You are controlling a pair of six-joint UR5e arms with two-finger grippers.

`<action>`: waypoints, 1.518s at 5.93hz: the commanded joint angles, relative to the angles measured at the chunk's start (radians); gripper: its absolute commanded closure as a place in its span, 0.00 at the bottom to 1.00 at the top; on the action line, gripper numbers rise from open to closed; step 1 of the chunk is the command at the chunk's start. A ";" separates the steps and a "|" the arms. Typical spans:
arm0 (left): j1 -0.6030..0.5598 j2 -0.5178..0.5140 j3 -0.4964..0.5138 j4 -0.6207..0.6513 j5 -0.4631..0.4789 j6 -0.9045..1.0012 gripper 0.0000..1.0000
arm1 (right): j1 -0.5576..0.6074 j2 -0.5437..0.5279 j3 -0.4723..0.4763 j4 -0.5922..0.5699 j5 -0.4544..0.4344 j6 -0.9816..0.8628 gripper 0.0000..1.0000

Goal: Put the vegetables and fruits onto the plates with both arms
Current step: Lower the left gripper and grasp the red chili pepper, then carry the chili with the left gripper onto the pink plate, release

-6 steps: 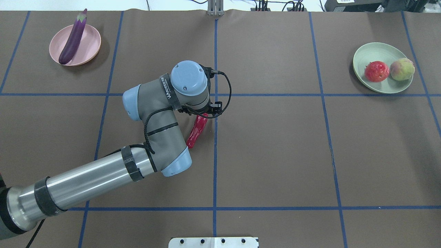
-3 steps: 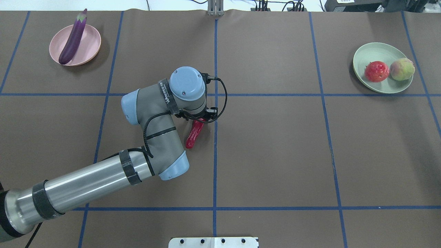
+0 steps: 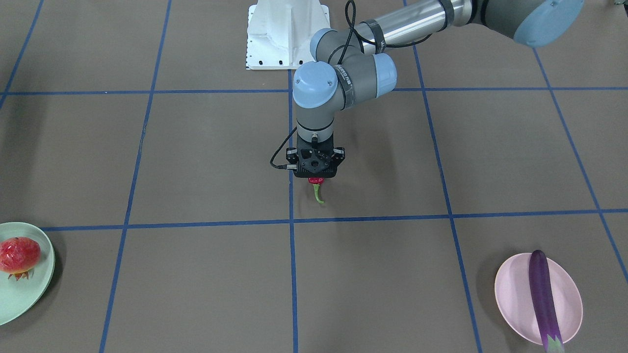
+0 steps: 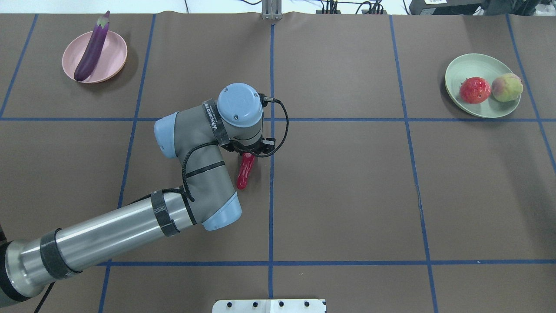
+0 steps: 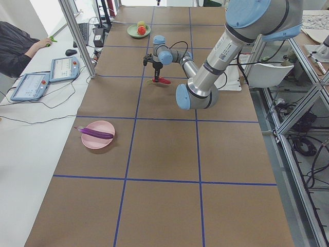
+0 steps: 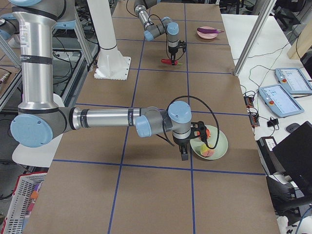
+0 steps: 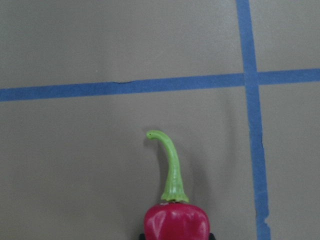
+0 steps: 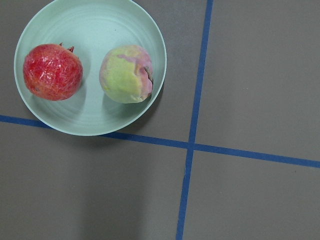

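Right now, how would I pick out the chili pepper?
Find the middle of the brown table, by the centre blue line. The left gripper holds the chili pepper there: slim, red, curled green stem, the only produce not on a plate.

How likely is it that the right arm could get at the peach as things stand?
Probably yes: the right gripper hovers beside the mint-green plate, and the peach lies uncovered near its rim, apart from the pomegranate-like fruit.

Left arm [image 4: 204,143]: wrist now sits slightly nearer the robot's base.
Chili pepper [image 4: 245,171]: less slanted, now almost parallel to the blue line [image 4: 271,195].
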 commanded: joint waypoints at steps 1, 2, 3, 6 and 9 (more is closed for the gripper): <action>-0.077 0.001 -0.019 0.016 -0.007 0.083 1.00 | 0.000 0.000 -0.001 0.000 -0.002 0.000 0.00; -0.190 0.010 0.013 0.014 -0.059 0.190 1.00 | 0.000 0.000 -0.001 0.000 -0.002 0.000 0.00; -0.322 0.010 0.126 0.002 -0.197 0.342 1.00 | 0.000 0.000 -0.006 0.002 -0.002 0.000 0.00; -0.571 0.010 0.408 -0.035 -0.271 0.740 1.00 | -0.005 0.000 -0.006 0.003 -0.002 0.000 0.00; -0.624 0.012 0.510 -0.110 -0.265 0.861 0.00 | -0.006 0.014 -0.007 0.000 -0.002 0.000 0.00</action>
